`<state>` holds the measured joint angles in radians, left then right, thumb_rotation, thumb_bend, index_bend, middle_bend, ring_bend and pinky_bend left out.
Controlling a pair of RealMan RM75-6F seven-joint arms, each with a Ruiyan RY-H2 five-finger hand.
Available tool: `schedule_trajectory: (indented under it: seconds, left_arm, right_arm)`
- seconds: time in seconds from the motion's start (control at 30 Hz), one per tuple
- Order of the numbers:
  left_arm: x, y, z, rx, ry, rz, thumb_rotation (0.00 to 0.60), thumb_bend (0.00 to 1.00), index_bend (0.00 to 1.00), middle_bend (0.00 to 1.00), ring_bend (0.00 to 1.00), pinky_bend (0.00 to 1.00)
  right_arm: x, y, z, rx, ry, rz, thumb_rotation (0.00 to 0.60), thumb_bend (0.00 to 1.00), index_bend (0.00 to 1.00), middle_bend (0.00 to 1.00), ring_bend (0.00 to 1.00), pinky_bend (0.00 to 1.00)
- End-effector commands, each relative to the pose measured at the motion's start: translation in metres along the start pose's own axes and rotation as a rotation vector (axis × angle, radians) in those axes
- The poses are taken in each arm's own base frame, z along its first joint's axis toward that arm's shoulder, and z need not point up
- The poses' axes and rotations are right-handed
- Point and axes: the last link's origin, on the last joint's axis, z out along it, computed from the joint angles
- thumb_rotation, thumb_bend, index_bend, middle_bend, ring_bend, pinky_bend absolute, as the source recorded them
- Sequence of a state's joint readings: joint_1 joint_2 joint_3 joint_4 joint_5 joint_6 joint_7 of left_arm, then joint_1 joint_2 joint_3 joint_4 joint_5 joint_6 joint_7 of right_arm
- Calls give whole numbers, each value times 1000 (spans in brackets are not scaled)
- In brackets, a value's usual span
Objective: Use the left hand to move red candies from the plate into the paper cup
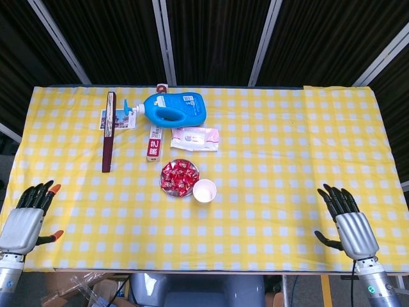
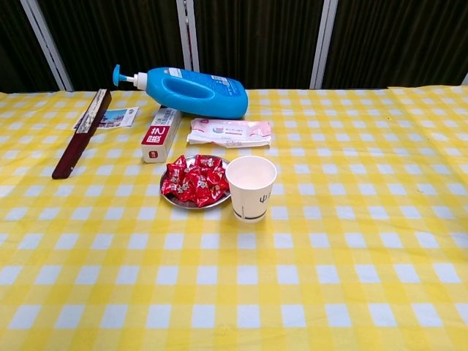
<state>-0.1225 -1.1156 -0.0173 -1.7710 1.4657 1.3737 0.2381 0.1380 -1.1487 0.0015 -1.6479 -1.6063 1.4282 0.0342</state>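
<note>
Candies (image 1: 179, 176) heap one plate (image 1: 164, 185) beside one cup (image 1: 204, 190); both hands' fingers (image 1: 39, 190) spread, empty.

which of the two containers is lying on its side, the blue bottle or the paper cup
The blue bottle lies on its side, pump pointing left. The paper cup stands upright, mouth open.

Blue pump bottle (image 1: 174, 108) lies on its side at twelve o'clock on the yellow checked counter (image 1: 287, 160). Just below it, a pink wipes packet (image 1: 195, 138); a red-and-white box (image 1: 153, 143) beside that at nine o'clock. Further toward nine, a dark closed fan (image 1: 109, 131) over a postcard (image 1: 121, 119).
</note>
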Motion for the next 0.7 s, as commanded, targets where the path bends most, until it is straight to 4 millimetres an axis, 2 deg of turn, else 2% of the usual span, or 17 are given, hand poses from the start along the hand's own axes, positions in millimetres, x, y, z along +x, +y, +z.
schedule_trajectory:
  seconds: [0.03, 0.07, 0.1, 0.2, 0.23, 0.33, 0.4, 0.5, 0.7]
  left_arm:
    - [9, 14, 20, -25, -20, 41, 600, 125, 0, 0, 0, 5]
    - [10, 18, 24, -31, -27, 51, 600, 126, 0, 0, 9, 27]
    - [11, 20, 26, -34, -30, 55, 600, 129, 7, 11, 69, 118]
    - [22, 46, 57, -86, -39, 106, 600, 142, 82, 123, 400, 490]
    - [24, 54, 64, -99, -38, 112, 600, 148, 104, 151, 492, 576]
    - [27, 82, 89, -134, -63, 98, 600, 152, 114, 175, 645, 734]
    - [28, 112, 108, -191, -93, 88, 600, 153, 119, 191, 732, 812]
    - [22, 139, 130, -222, -122, 119, 600, 153, 129, 215, 805, 872]
    - [8, 177, 154, -245, -169, 148, 600, 180, 129, 197, 820, 878]
  right_arm:
    - [0, 0, 1, 2, -3, 7, 600, 277, 0, 0, 0, 0]
    - [0, 0, 1, 2, -4, 8, 600, 277, 0, 0, 0, 0]
    - [0, 0, 1, 2, -5, 10, 600, 277, 0, 0, 0, 0]
    - [0, 1, 2, -5, -11, 24, 600, 277, 0, 0, 0, 0]
    - [1, 1, 2, -6, -12, 28, 600, 277, 0, 0, 0, 0]
    - [1, 1, 2, -8, -21, 34, 600, 278, 0, 0, 0, 0]
    - [1, 2, 2, -12, -26, 44, 600, 278, 0, 0, 0, 0]
    - [2, 3, 3, -21, -34, 58, 600, 278, 0, 0, 0, 0]
    - [3, 4, 4, -30, -44, 77, 600, 276, 0, 0, 0, 0]
